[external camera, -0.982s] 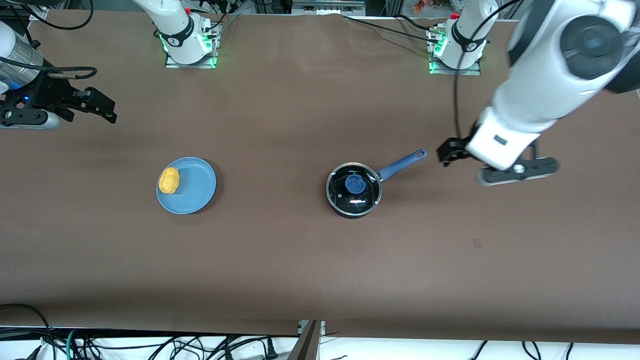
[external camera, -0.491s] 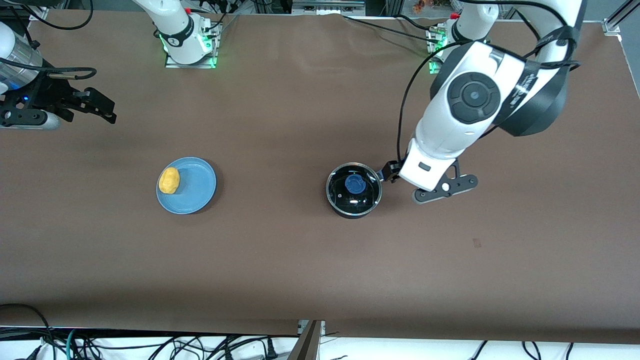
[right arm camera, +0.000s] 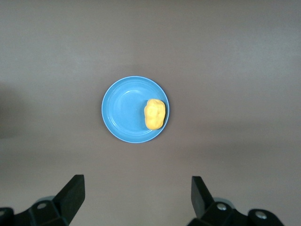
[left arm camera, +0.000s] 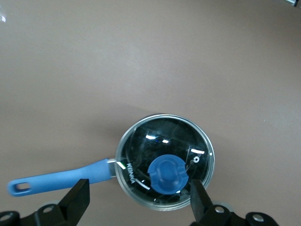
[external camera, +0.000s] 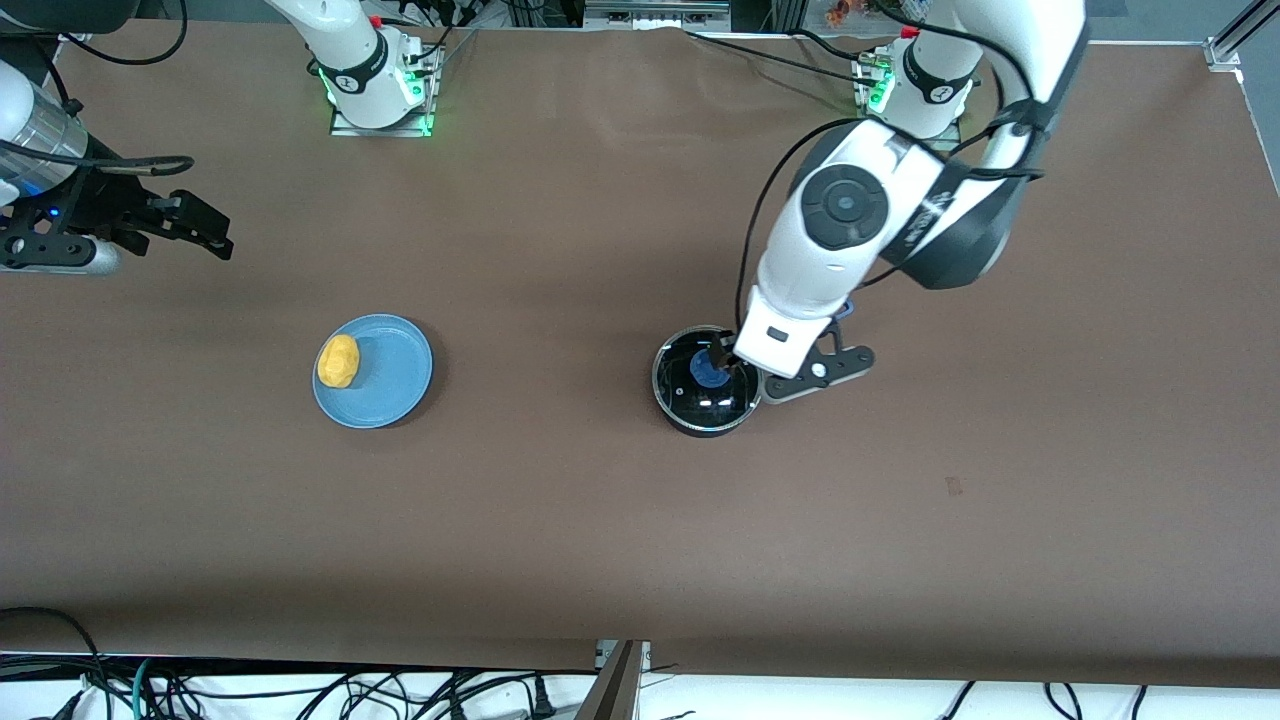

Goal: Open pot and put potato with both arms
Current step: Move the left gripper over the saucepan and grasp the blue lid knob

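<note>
The black pot (external camera: 700,405) stands mid-table with its glass lid (external camera: 690,385) on, blue knob (external camera: 708,372) on top. My left gripper (external camera: 730,362) is open, still high over the lid. In the left wrist view the lid (left arm camera: 141,141), the knob (left arm camera: 168,174) and the blue handle (left arm camera: 61,179) show, with my left gripper (left arm camera: 139,202) over the lid's edge. The yellow potato (external camera: 338,360) lies on a light-blue plate (external camera: 395,375). My right gripper (external camera: 210,228) waits open at the right arm's end of the table; its wrist view (right arm camera: 136,197) shows the potato (right arm camera: 154,113).
The light-blue plate (right arm camera: 124,108) lies on the brown table toward the right arm's end. The left arm's forearm (external camera: 840,230) hangs over the pot's handle and hides most of it. Cables run along the table edge nearest the front camera.
The left arm has swung in from the left arm's end of the table to over the pot's lid. The right arm has barely moved. Pot, plate and potato are still.
</note>
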You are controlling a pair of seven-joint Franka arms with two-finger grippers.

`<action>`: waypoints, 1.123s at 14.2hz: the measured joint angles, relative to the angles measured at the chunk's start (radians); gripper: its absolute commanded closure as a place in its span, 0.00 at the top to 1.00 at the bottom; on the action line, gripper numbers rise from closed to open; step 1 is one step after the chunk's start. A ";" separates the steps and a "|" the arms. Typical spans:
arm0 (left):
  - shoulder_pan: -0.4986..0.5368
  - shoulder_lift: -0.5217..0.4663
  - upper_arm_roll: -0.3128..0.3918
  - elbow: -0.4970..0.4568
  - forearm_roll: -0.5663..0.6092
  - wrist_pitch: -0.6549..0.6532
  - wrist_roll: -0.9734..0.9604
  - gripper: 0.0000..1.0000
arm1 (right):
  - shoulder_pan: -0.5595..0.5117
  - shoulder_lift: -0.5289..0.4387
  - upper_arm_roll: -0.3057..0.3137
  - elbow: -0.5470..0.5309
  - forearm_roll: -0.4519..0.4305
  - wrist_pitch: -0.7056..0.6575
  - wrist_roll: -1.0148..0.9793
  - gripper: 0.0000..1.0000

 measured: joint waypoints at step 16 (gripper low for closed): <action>-0.048 0.150 0.003 -0.033 0.091 0.202 -0.311 0.93 | -0.001 0.002 -0.003 0.000 0.000 0.003 0.000 1.00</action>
